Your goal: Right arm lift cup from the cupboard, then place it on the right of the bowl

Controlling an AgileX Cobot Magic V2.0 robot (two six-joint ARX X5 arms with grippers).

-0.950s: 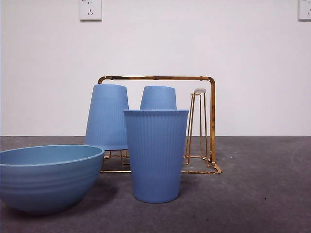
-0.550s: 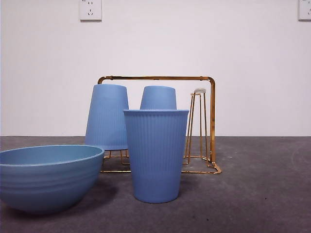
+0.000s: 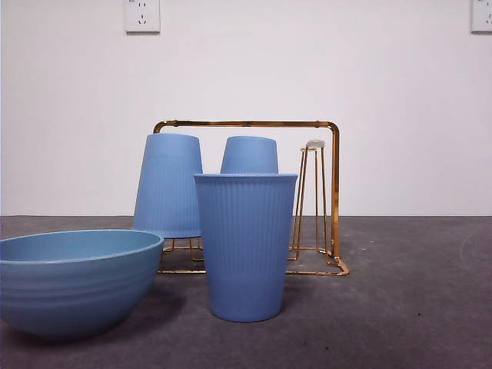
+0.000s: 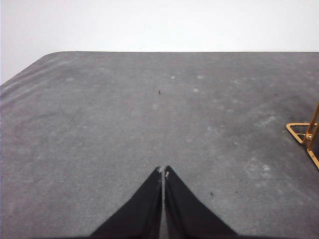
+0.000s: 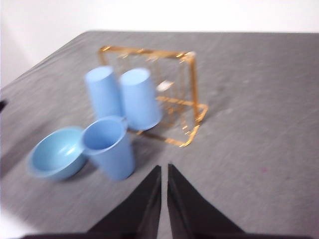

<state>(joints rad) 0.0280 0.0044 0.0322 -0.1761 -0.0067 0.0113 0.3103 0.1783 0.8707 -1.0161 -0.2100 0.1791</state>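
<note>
A blue ribbed cup (image 3: 246, 244) stands upright on the table just right of the blue-teal bowl (image 3: 73, 278), apart from it; both show blurred in the right wrist view, cup (image 5: 110, 148) and bowl (image 5: 54, 158). Behind stands the gold wire cupboard (image 3: 334, 184) with two more blue cups upside down on its prongs (image 3: 168, 184) (image 3: 250, 154); one prong stands bare. My right gripper (image 5: 164, 170) is shut and empty, high above the table and away from the cup. My left gripper (image 4: 163, 172) is shut and empty over bare table. Neither gripper shows in the front view.
The grey table top (image 3: 415, 307) stretches right of the cup. A corner of the rack (image 4: 304, 133) shows in the left wrist view. A white wall with sockets (image 3: 142, 15) stands behind.
The front view has shifted a hair; the cup, bowl and rack stay where they were.
</note>
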